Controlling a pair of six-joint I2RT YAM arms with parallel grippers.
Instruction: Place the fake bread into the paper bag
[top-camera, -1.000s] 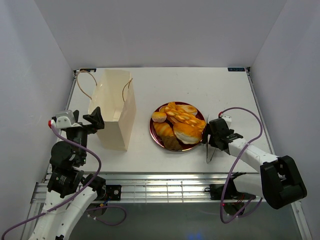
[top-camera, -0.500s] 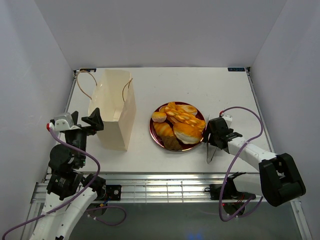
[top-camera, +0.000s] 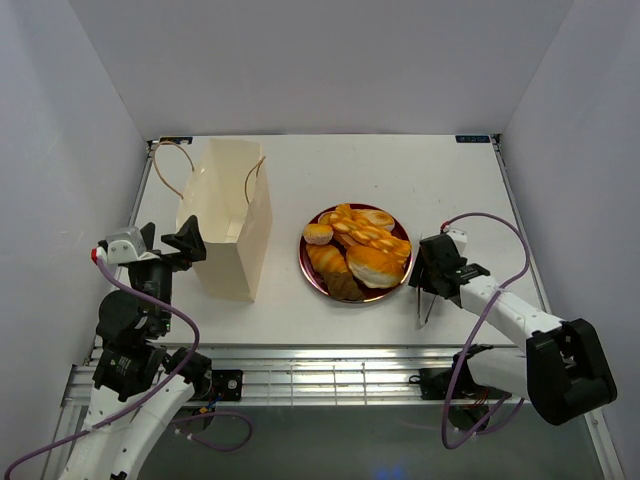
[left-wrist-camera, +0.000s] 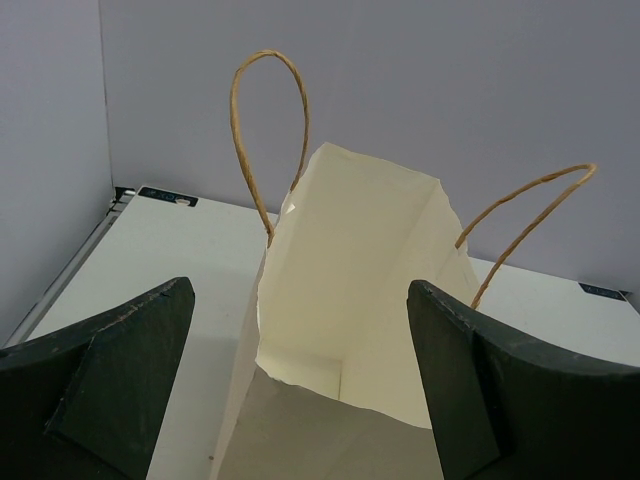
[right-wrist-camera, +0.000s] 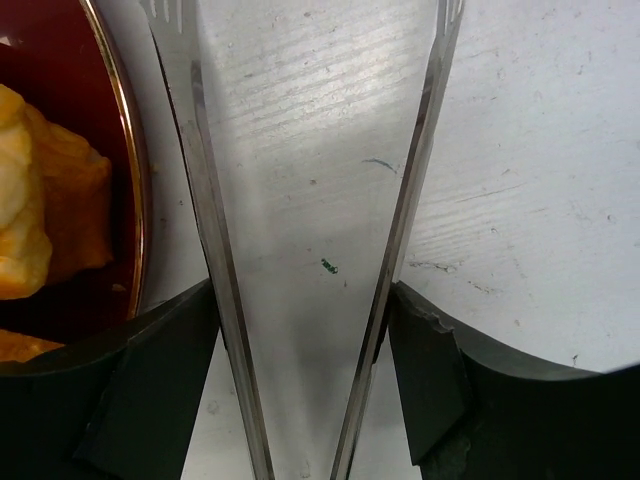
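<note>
Glossy, light, rigid-looking bread, heaped on the plate right of the bag, looks slippery and best pinched across a roll's middle; right gripper clasps both tongs arms from outside, barely squeezing, while left gripper gapes wide, empty, facing the bag's mouth

Glossy fake bread lies piled beside the upright paper bag.
</note>
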